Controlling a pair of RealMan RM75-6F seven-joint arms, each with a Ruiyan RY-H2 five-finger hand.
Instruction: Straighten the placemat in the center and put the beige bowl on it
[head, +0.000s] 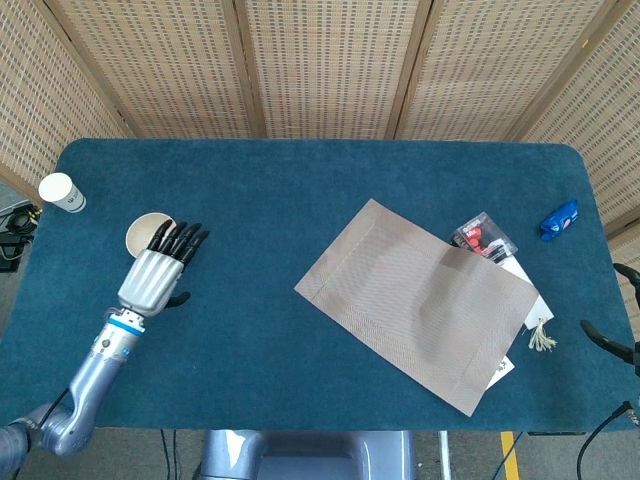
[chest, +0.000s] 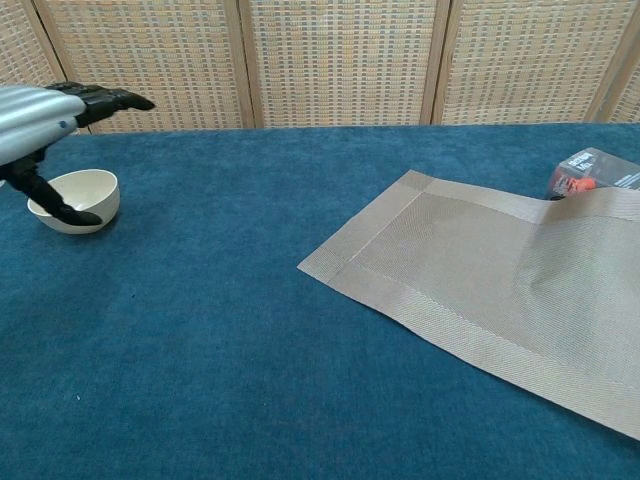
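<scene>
White paper cup (head: 61, 192) at far left of blue cloth table (head: 250, 200); beige bowl (head: 141, 228) beside it, under left hand (head: 157, 272) with fingers spread, holding nothing; skewed placemat (head: 416, 300) right of centre; right hand (head: 618, 340) at edge, fingers unreadable; woven screens (head: 330, 65) behind

You get bright, even, diffuse light in both views, with no glare and only faint shadows under the placemat (head: 418, 299). The head view is sharp throughout. In the chest view the left hand (chest: 45, 118) looks slightly soft.
</scene>
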